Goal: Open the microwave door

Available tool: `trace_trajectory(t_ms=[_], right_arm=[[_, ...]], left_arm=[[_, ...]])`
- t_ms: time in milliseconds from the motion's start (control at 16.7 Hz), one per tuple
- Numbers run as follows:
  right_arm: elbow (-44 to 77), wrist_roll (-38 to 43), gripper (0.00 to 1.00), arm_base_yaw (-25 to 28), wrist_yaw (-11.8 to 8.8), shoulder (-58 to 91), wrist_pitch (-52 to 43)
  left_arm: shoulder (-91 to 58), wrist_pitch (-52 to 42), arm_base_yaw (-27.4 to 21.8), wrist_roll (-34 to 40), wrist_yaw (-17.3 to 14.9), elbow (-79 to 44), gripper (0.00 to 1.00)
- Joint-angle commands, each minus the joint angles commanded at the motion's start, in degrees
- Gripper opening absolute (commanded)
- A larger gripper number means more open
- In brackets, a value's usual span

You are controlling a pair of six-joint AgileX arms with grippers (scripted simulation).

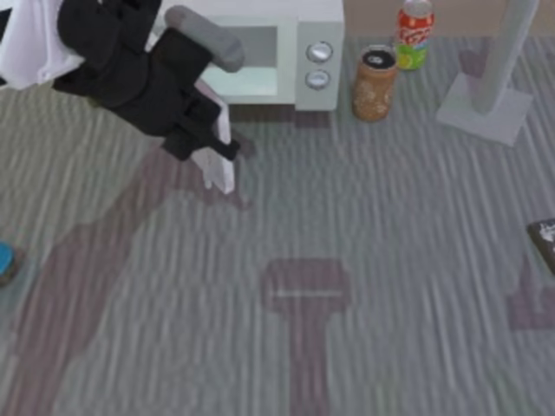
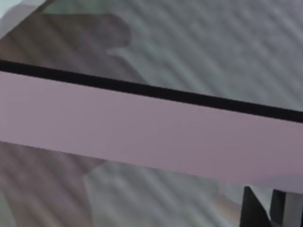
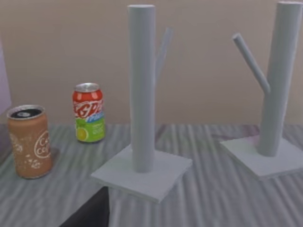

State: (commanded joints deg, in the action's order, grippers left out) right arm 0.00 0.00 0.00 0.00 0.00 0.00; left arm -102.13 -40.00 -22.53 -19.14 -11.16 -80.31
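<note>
The microwave (image 1: 299, 17) stands at the back of the table, left of centre, with two silver knobs (image 1: 318, 65) on its narrow panel. Its cavity (image 1: 247, 65) is exposed. The microwave door (image 1: 222, 172) is swung out toward the front and appears edge-on as a thin white panel. My left gripper (image 1: 211, 146) is at the door's free edge, shut on it. In the left wrist view the door (image 2: 151, 132) fills a wide band, and dark fingers (image 2: 253, 210) show at the corner. My right gripper (image 3: 94, 213) is out of the top view, facing the cans.
A brown can (image 1: 374, 82) stands just right of the microwave, with a red-and-green can (image 1: 414, 33) behind it. A grey post stand (image 1: 486, 100) is at the back right. A dark item (image 1: 545, 243) lies at the right edge, a blue one (image 1: 4, 260) at the left.
</note>
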Motion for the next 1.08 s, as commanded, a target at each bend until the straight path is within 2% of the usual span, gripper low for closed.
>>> trace_trajectory(t_ms=[180, 540, 1080], right_arm=[[0.00, 0.00, 1.00, 0.00, 0.00, 0.00, 0.00], [0.00, 0.00, 1.00, 0.00, 0.00, 0.00, 0.00], [0.00, 0.00, 1.00, 0.00, 0.00, 0.00, 0.00]], left_arm=[[0.39, -0.45, 0.82, -2.10, -0.95, 0.29, 0.00], [1.93, -2.31, 4.24, -10.46, -4.94, 1.53, 0.00], [1.95, -2.46, 4.41, -10.85, -5.11, 1.65, 0.00]])
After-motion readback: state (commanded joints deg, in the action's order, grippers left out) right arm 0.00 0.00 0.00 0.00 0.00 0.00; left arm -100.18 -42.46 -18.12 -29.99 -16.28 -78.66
